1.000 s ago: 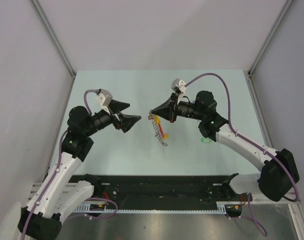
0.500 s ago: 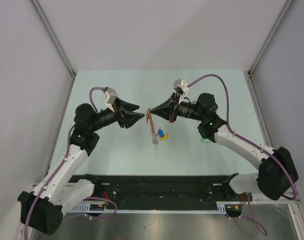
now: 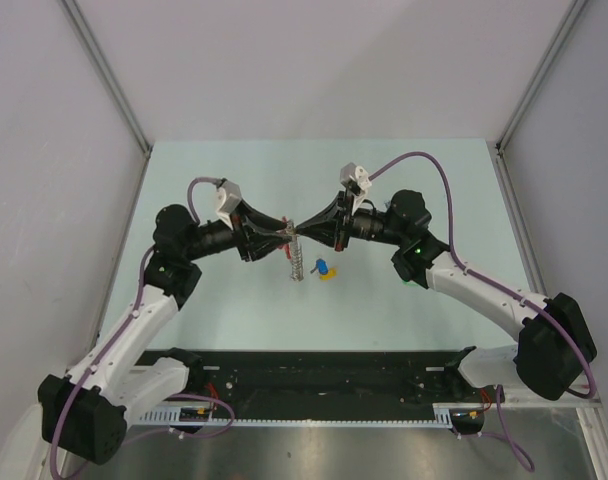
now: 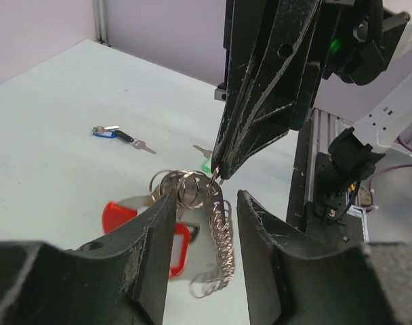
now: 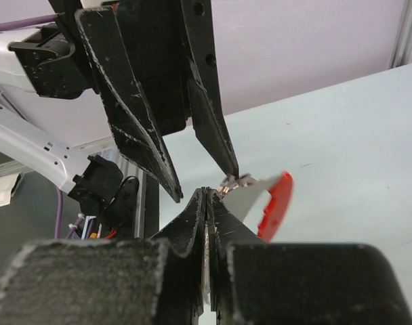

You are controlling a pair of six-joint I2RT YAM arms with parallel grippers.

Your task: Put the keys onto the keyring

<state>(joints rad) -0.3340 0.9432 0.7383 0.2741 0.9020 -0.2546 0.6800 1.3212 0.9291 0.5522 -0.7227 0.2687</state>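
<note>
The keyring [image 3: 296, 260] is a silver coiled strand with a red band [image 5: 274, 205], and it hangs above the table from my right gripper [image 3: 298, 231]. My right gripper [image 5: 207, 193] is shut on the strand's top end. My left gripper [image 3: 286, 234] is open and meets the right gripper tip to tip. In the left wrist view its fingers [image 4: 158, 223] stand either side of the hanging keyring [image 4: 221, 233], with the red band [image 4: 177, 242] behind it. A blue-headed key and a yellow one [image 3: 324, 269] lie on the table just right of the keyring.
A blue-headed key with a dark one [image 4: 114, 134] and a green-headed key [image 4: 207, 164] lie on the pale green table [image 3: 224, 180]. A black rail [image 3: 314, 375] runs along the near edge. Grey walls close in the sides and back.
My left gripper has swung right until its open fingers straddle the keyring. My right gripper has shifted slightly left with the keyring, which uncovered the blue and yellow keys on the table.
</note>
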